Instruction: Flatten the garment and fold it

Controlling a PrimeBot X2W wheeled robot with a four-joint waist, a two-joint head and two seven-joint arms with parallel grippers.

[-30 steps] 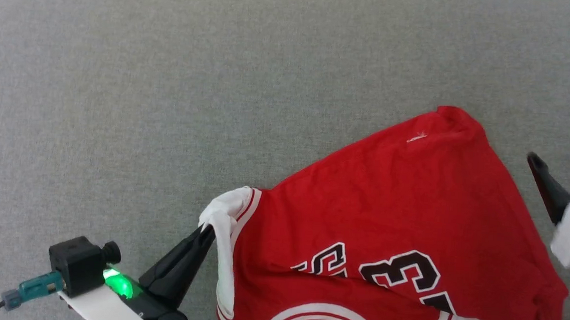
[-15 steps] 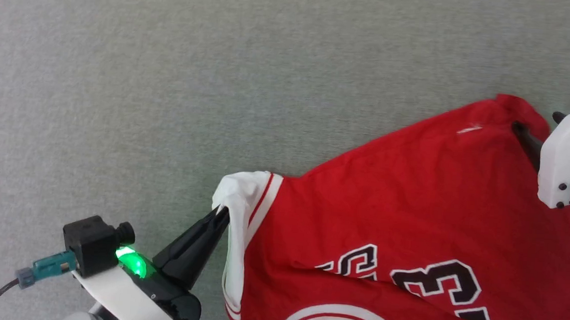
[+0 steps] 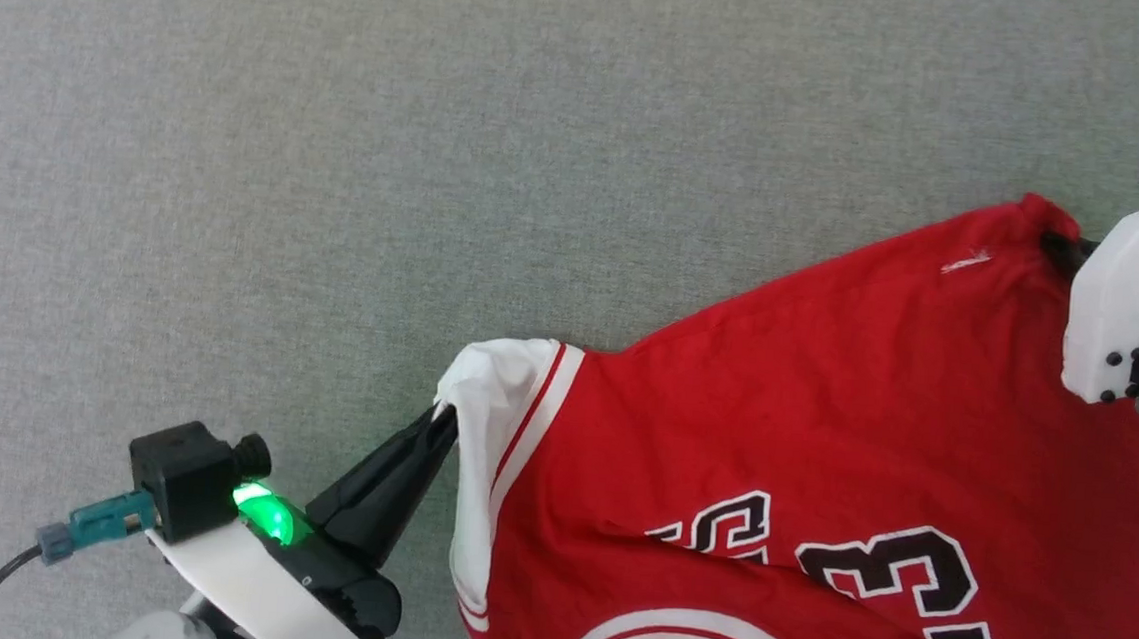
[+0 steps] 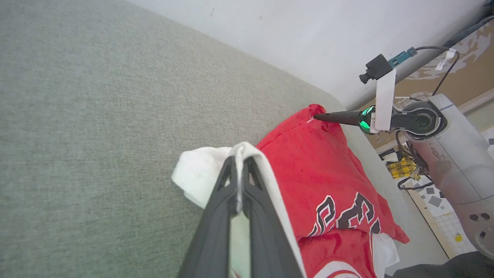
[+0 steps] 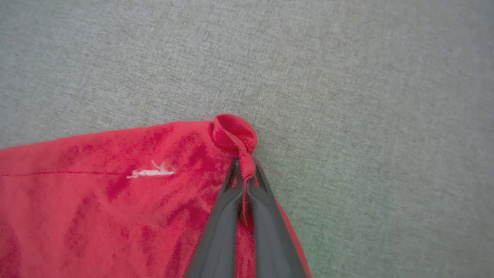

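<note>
Left hand, nearest, at the lower left of the head view: fingers pressed together, clamped on the edge of the white sleeve, with the cloth pinched between the two tips and bunched into a small peak. Green light lit on the wrist behind, beside a black camera block.

Just beside the sleeve, red-and-white striped trim, then the red body of the garment spread rightward over the grey cloth-covered surface, wrinkled and not yet flat. Black-and-white lettering face up on the near part, its lower edge tucked under a crosswise fold.

Farther out, plain red cloth with a small white scrap near the far corner. At that corner, right hand: fingers closed together, clamped on a twisted bit of red hem, which curls over into a loop just past the tips.

Beyond the garment, bare grey surface. In the left wrist view, a pale wall past its far edge.
</note>
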